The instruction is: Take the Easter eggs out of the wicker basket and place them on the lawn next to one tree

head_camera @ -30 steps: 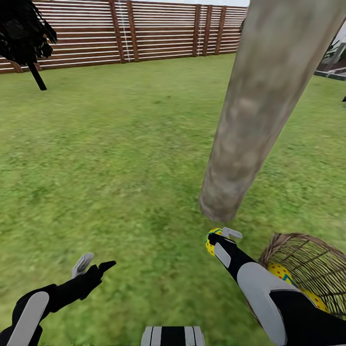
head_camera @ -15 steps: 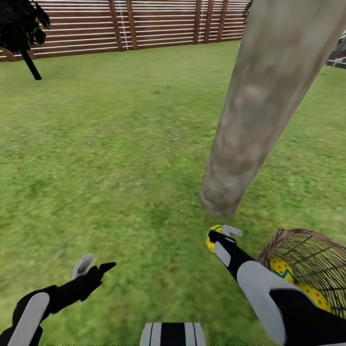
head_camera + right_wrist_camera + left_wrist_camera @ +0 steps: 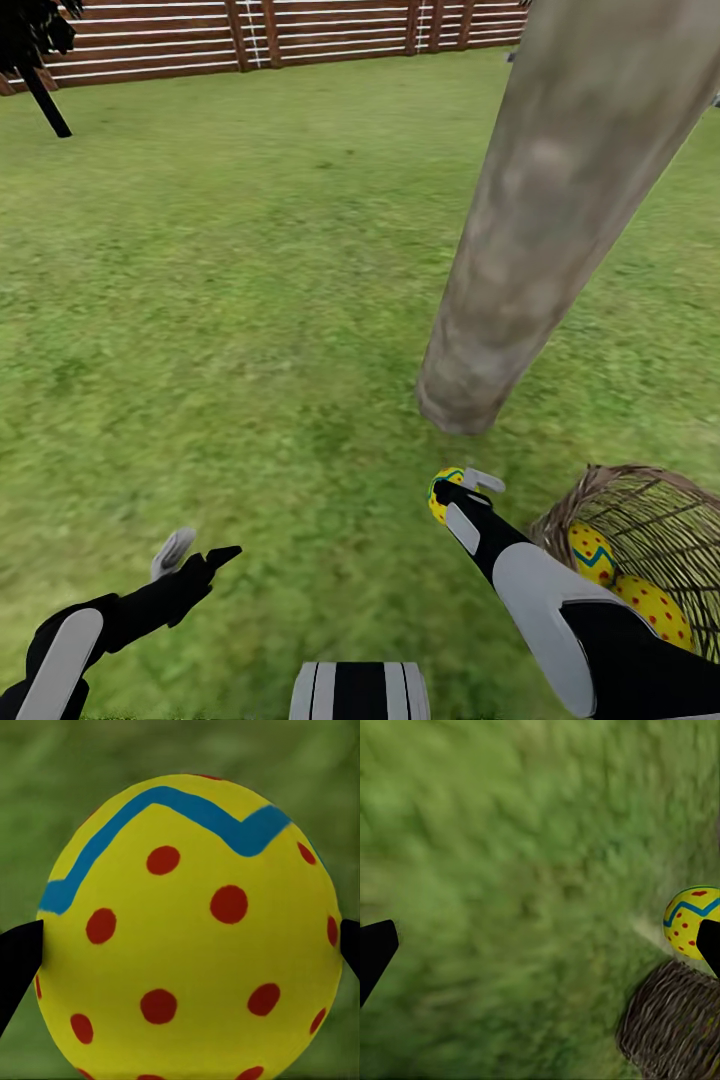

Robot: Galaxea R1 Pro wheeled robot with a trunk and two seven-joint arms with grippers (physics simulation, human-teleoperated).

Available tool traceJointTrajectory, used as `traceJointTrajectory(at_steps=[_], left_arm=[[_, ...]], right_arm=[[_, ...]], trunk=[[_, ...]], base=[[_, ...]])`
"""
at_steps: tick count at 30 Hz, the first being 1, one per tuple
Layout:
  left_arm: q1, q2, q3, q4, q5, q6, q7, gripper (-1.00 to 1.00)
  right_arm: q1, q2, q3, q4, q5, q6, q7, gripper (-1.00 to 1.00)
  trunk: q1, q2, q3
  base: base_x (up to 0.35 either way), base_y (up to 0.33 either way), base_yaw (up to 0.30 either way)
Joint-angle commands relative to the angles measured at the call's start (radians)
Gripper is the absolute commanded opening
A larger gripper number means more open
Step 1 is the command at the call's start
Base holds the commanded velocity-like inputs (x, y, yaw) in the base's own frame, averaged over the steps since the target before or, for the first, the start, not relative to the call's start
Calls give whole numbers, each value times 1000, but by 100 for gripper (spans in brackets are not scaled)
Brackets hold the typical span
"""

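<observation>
Head view: the right gripper (image 3: 458, 489) is clamped on an Easter egg (image 3: 441, 494), holding it over the lawn (image 3: 230, 330) just short of the base of the tree (image 3: 530, 220). The camera has tilted down since the earlier frames (fence (image 3: 250, 35) and dark slim tree (image 3: 35, 60) slid upward), while both arms kept their pose. Two more eggs (image 3: 592, 552) lie in the wicker basket (image 3: 640, 500), now more exposed. The left gripper (image 3: 195, 552) hangs with fingers spread, holding nothing.

Left wrist view: egg (image 3: 691, 921) beside basket (image 3: 675, 1027), over grass.

Right wrist view: egg (image 3: 187, 937) pinched between both fingertips (image 3: 19, 960).
</observation>
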Motion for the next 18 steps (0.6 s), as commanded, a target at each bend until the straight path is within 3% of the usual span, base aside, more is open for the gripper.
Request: traceJointTrajectory(at_steps=[1,7,12,18], left_arm=[[0,0,1,-1,11,4,10,100],[2,1,0,0,10,6,9,100],[22,10,0,59,6,-8,12,100],[23,2,-2,59,15,-7,10,100]], right_arm=[[0,0,-1,-1,-2,2,-4,-100],[0,0,0,-1,-2,2,-4,-100],[0,0,-1,-1,-2,1,-4,-100],[0,0,0,-1,-2,1,-4,-100]], trunk=[[0,-1,-5],[2,-1,-16],[2,-1,-16],[3,-2,-28]], base=[[0,0,0],[0,0,0],[135,0,0],[20,0,0]])
